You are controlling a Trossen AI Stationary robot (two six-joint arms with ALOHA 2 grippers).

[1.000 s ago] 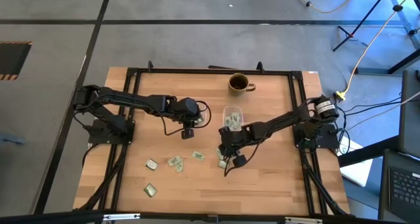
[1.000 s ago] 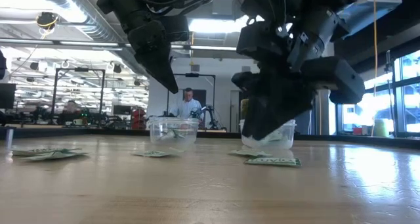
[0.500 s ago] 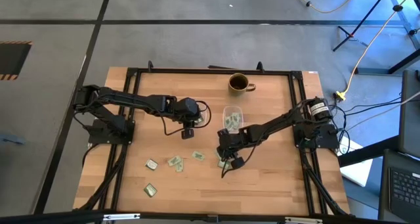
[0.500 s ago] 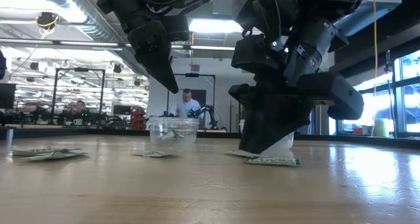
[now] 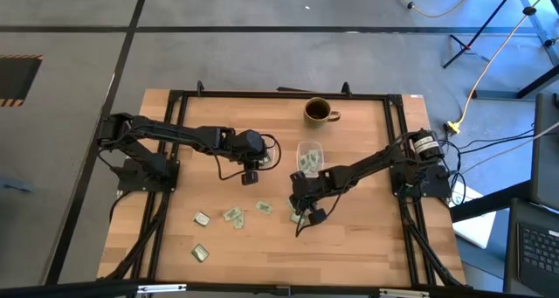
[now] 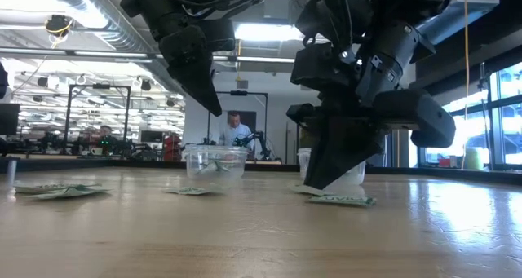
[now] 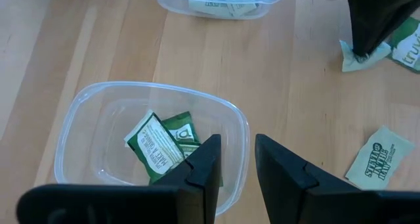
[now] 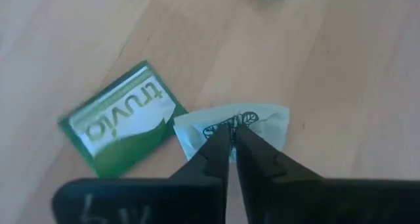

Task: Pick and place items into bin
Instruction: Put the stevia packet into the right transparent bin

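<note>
pale matt wood table (image 5: 349, 246); clear glossy plastic tubs (image 7: 85, 129); matt paper packets (image 8: 118, 122); glossy brown mug (image 5: 317, 111); black matt fingers (image 7: 275, 171)

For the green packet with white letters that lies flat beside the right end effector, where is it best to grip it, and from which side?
The green packet lies flat on the wooden table, so coming from straight above is likely best. Pinch one free edge or a corner, on the side away from the white packet that the right end effector is already pinching.
</note>
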